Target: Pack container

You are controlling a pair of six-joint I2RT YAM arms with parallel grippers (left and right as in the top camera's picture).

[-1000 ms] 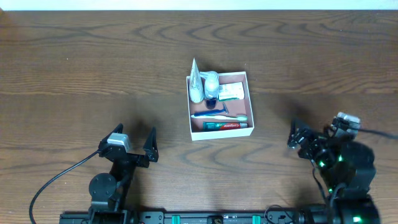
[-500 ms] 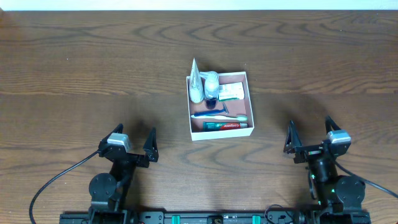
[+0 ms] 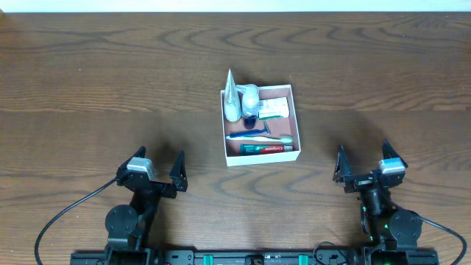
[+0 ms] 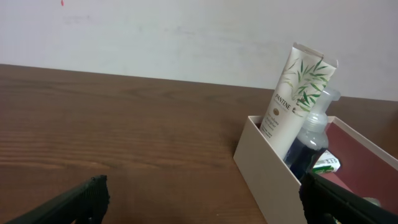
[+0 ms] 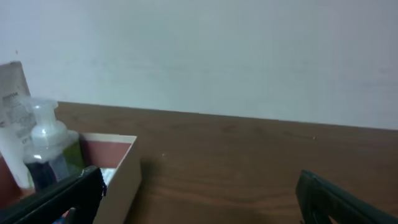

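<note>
The container (image 3: 295, 125), a shallow white box with a reddish-brown inside, sits mid-table. It holds a white tube (image 3: 232, 97), a pump bottle (image 3: 251, 100), a green-white carton (image 3: 274, 109), a blue razor (image 3: 246, 135), a toothbrush (image 3: 276, 139) and a toothpaste box (image 3: 269, 149). My left gripper (image 3: 157, 173) is open and empty, near the front left. My right gripper (image 3: 363, 171) is open and empty, near the front right. The left wrist view shows the container's wall (image 4: 261, 155), the tube (image 4: 297, 90) and the bottle (image 4: 314, 134). The right wrist view shows the container (image 5: 124, 177) at its left.
The brown wooden table (image 3: 110, 88) extends around the container. A pale wall (image 4: 155, 37) stands behind the table. A black cable (image 3: 66, 213) runs from the left arm's wrist to the front edge.
My right arm has drawn back from a turned pose and is still moving at the front right with its fingers pointing level. The left arm and the container have not moved.
</note>
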